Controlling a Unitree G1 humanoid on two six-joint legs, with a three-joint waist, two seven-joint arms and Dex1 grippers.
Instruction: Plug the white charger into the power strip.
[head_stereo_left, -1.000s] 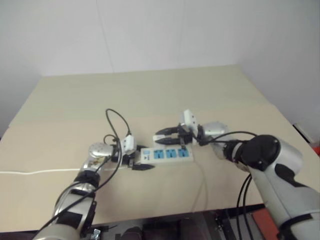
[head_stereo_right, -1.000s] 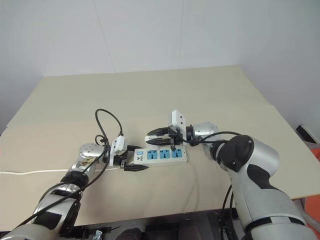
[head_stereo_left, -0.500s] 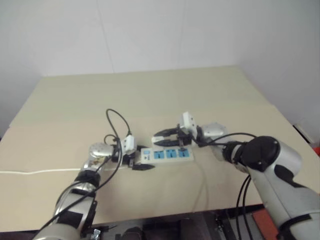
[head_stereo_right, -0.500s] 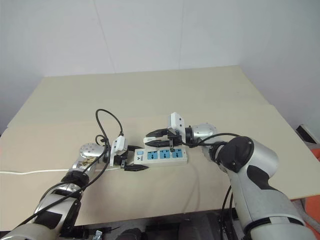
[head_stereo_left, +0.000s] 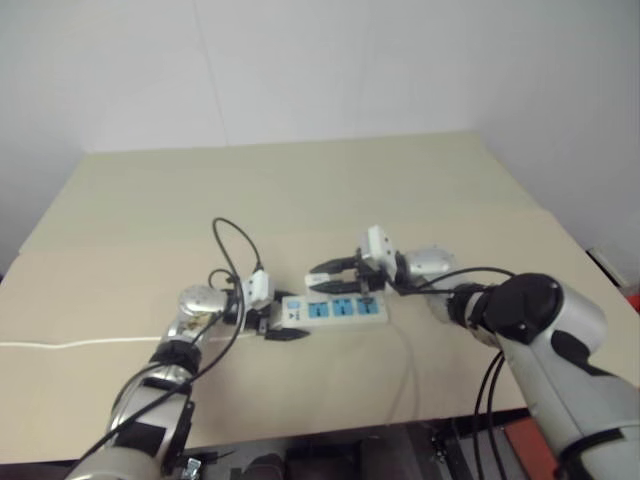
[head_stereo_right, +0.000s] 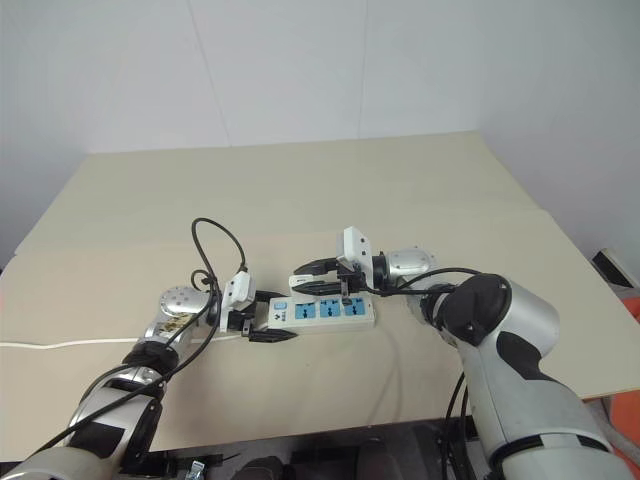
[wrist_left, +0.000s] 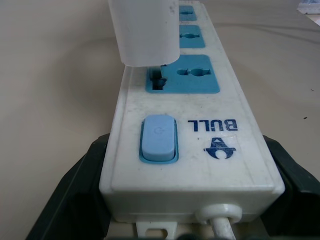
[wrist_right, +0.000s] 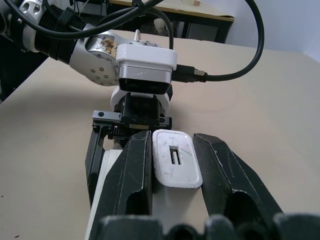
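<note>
On the tan table (head_stereo_right: 420, 190), my left gripper (head_stereo_right: 262, 316) clamps the power strip (head_stereo_right: 322, 311) at its switch end. Left wrist: white charger (wrist_left: 143, 31) over the first socket. Right wrist: right gripper (wrist_right: 172, 165) pinches it; light, rigid, slick, I judge.

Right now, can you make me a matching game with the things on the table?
Things:
1. white charger
2. power strip
3. switch
4. right tool

States:
A. lying flat, gripped at its cord end by the left tool
B. blue, beside the BULL logo
C. shut on the charger
D. held over the socket nearest the switch

Pairs: 1-D, 2-A, 3-B, 4-C
</note>
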